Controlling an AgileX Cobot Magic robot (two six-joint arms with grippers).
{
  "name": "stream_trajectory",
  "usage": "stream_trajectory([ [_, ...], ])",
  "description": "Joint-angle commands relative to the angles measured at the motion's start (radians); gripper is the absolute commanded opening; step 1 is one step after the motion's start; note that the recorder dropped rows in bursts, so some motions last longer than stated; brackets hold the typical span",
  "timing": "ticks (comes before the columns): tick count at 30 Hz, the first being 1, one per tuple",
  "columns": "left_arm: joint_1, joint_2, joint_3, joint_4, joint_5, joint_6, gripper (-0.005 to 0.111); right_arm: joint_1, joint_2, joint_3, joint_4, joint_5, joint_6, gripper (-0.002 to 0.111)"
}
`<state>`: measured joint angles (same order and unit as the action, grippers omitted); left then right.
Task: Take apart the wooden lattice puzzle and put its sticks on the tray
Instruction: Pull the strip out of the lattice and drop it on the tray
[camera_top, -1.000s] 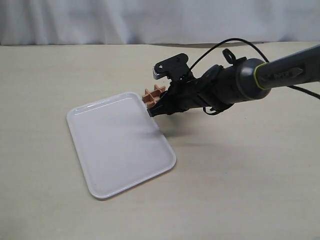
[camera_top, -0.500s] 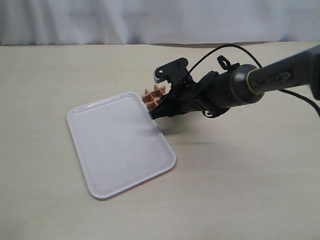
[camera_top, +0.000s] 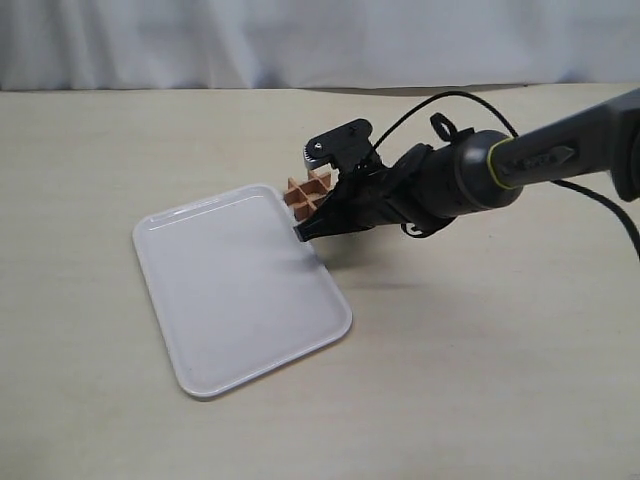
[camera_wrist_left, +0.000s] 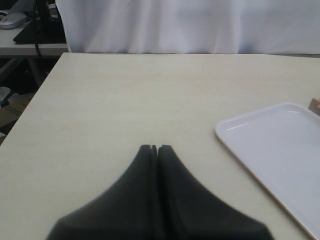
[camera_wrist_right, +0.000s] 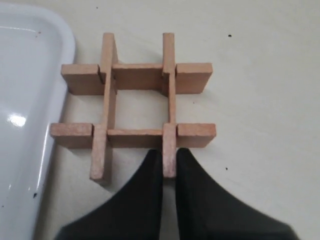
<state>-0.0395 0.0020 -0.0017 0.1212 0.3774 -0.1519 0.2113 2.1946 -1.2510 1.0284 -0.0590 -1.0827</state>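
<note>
**Right gripper on first stick end; lattice still whole**

Position: the wooden lattice puzzle (camera_wrist_right: 137, 107) lies flat on the table (camera_top: 480, 350), just beside the far corner of the tray (camera_top: 240, 300). I cannot tell whether it touches the rim. All four slats are interlocked, and the tray holds nothing.

Right gripper (camera_wrist_right: 170, 156): the fingers are pinched onto the protruding end of one stick (camera_wrist_right: 169, 100), one finger on each flat face.

Left gripper (camera_wrist_left: 156, 150): the fingers are pressed together with nothing between them. It hangs over bare table, well apart from the puzzle.

Step in hand: the grasp for the first extraction. No slat has been freed.

Next move (judgement): pull the stick out of its notches. Only one arm is on the puzzle, so the whole grid may lift or slide with the pull. Bracing from the left arm may be needed. The tray rim is close, so there is little room on that side.

Change over the last second: the right arm has eased slightly forward and lower toward the puzzle. The puzzle and tray have not shifted.
</note>
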Motion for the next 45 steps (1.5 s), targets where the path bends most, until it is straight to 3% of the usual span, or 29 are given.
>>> stream_trajectory([
  [1,-0.008,-0.002,0.002,0.000,-0.017,0.000,0.000,-0.002,-0.036,-0.004,-0.004,0.069,-0.002,0.004],
  [12,-0.008,-0.002,0.002,0.000,-0.017,0.000,0.000,-0.002,-0.210,0.058,-0.004,0.099,-0.034,0.004],
  [16,-0.008,-0.002,0.002,0.000,-0.017,0.000,0.000,0.001,-0.275,0.059,-0.004,0.208,-0.054,0.004],
  [24,-0.008,-0.002,0.002,0.000,-0.017,0.000,0.000,0.101,-0.311,0.042,-0.004,0.368,-0.154,0.004],
  [29,-0.008,-0.002,0.002,0.000,-0.017,0.000,0.000,0.189,-0.259,0.032,0.143,0.338,-0.325,0.004],
  [35,-0.008,-0.002,0.002,0.000,-0.017,0.000,0.000,0.274,-0.181,-0.005,0.194,0.349,-0.319,0.005],
  [41,-0.008,-0.002,0.002,0.000,-0.017,0.000,0.000,0.338,-0.073,-0.005,0.194,0.036,-0.319,0.005],
  [43,-0.008,-0.002,0.002,0.000,-0.017,0.000,0.000,0.338,-0.055,-0.016,0.194,0.031,-0.319,0.010],
  [45,-0.008,-0.002,0.002,0.000,-0.017,0.000,0.000,0.338,-0.057,-0.018,0.194,0.040,-0.316,0.028],
])
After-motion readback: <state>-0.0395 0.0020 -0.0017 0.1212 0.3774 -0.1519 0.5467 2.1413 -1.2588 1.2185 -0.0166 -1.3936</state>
